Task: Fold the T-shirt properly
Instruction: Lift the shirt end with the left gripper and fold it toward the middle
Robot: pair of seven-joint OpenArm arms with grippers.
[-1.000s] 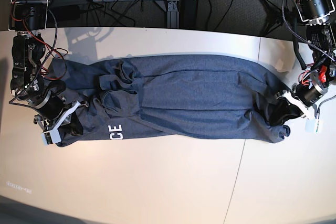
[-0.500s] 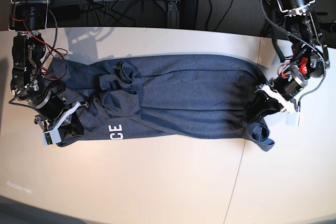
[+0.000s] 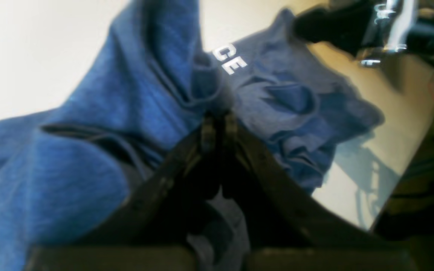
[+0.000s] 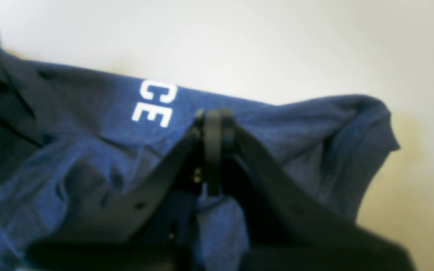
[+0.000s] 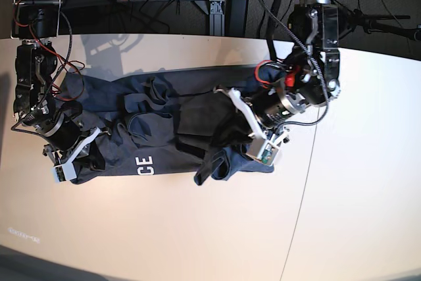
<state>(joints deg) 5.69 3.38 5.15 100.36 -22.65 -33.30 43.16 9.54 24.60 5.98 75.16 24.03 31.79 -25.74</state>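
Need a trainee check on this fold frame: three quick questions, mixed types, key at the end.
1. Which gripper pinches the raised fold of the slate-blue T-shirt?
2. True or false: the right gripper is wide open.
3. Fill in: the white letters visible on the shirt are ____.

Key: 1. the left gripper; 2. false; 3. CE.

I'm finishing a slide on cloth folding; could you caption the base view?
Left gripper draws one end of the blue T-shirt inward; right gripper rests at the other.
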